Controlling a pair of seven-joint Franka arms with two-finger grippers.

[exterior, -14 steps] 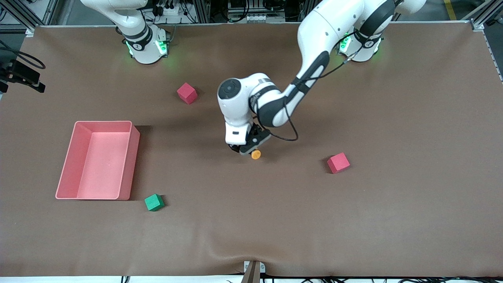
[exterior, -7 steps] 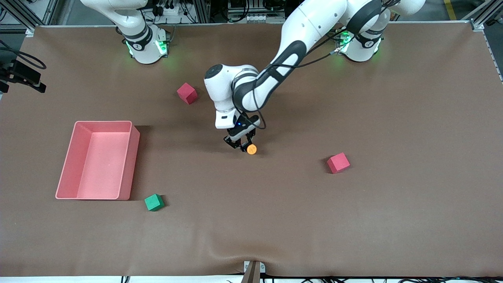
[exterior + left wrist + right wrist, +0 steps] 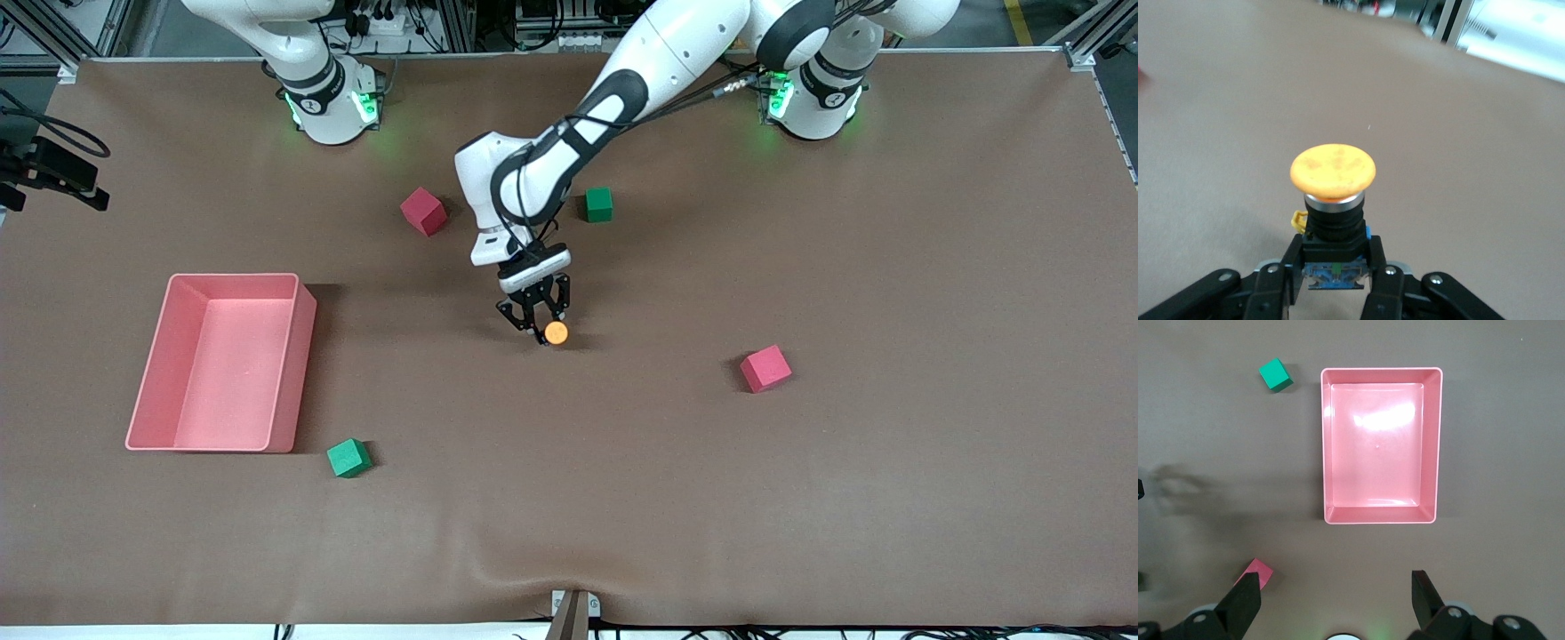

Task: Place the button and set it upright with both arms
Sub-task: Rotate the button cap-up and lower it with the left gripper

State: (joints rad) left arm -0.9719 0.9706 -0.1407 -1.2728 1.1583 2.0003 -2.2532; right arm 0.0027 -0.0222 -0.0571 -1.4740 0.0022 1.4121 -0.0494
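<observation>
Left gripper [image 3: 544, 331] is clamped on the black base of the button [image 3: 556, 332], with the orange cap poking out past the fingertips, hanging low over the middle of the table [image 3: 800, 498], roughly midway between its long edges. Compared with a second ago the arm has swung its elbow back toward its own base and the wrist has turned, so the gripper now points down toward the camera-side edge, and the button has drifted a bit toward the right arm's end. That swing also uncovered a green cube [image 3: 599, 204] that the forearm was hiding before. My read: the button is picked and being re-aimed so it can go down cap-up, but it isn't released yet. The right gripper [image 3: 1337, 603] is up high with its fingers spread wide and nothing in them, looking down on the pink tray [image 3: 151, 356] near the right arm's end; that arm just waits. Count: one button, one tray, two red cubes [image 3: 423, 211] [image 3: 765, 368], two green cubes, the other one [image 3: 348, 458] by the tray's camera-side corner.
</observation>
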